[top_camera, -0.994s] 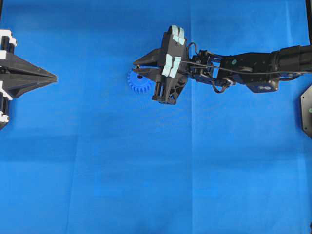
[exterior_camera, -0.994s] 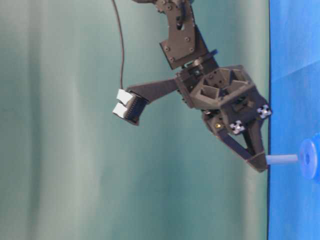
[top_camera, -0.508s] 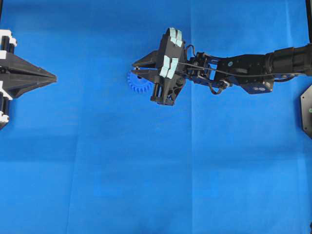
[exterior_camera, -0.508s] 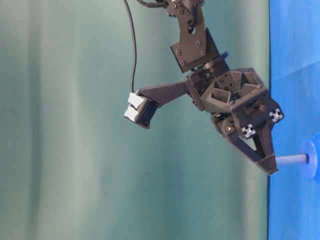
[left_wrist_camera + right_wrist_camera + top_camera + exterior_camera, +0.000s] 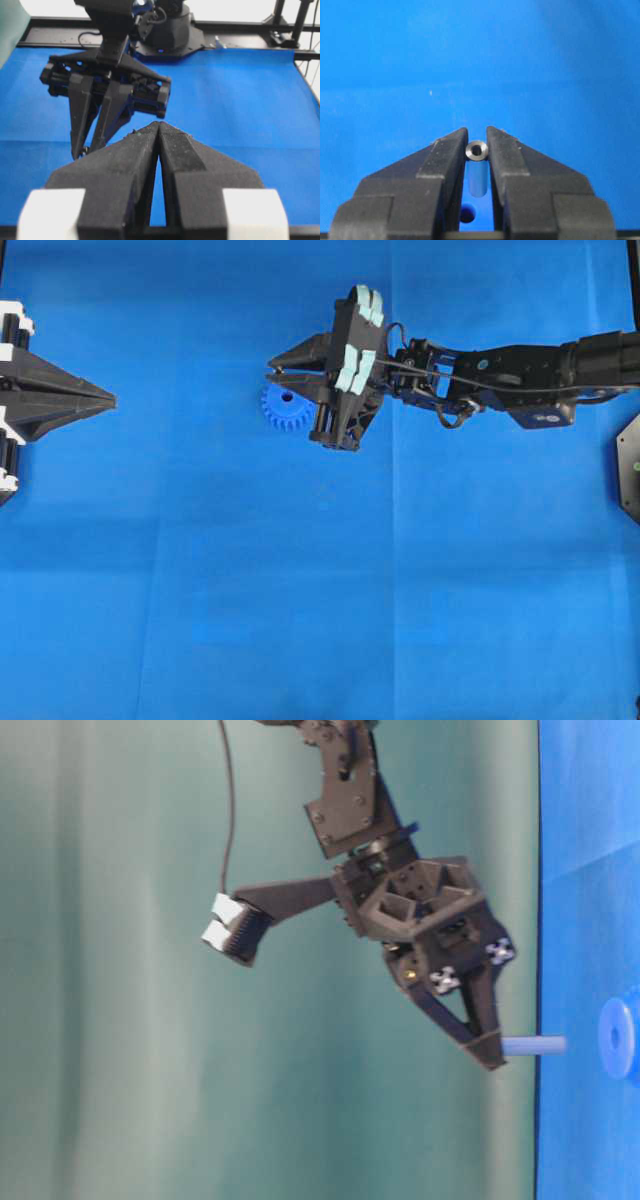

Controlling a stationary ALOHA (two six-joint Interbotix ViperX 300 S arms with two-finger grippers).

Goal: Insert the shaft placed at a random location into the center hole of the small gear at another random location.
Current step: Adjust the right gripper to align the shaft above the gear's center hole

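Change: right gripper (image 5: 489, 1053) now lifted with the shaft (image 5: 533, 1045); pin tip drawn clear of the small gear (image 5: 619, 1038), where half a second ago it met the hub.
Right gripper: clenched on the shaft near its upper end, fingertips (image 5: 454, 150) pressing either side.
Shaft: upright, hanging above the center hole (image 5: 466, 215).
Small gear: flat on the blue cloth (image 5: 300, 590), just beside the gripper's tips.
Left gripper (image 5: 105, 397): pressed shut, empty, well apart at the cloth's edge.

Bright, even, nearly shadowless light; soft focus on the near left claw (image 5: 159, 165) foreground.
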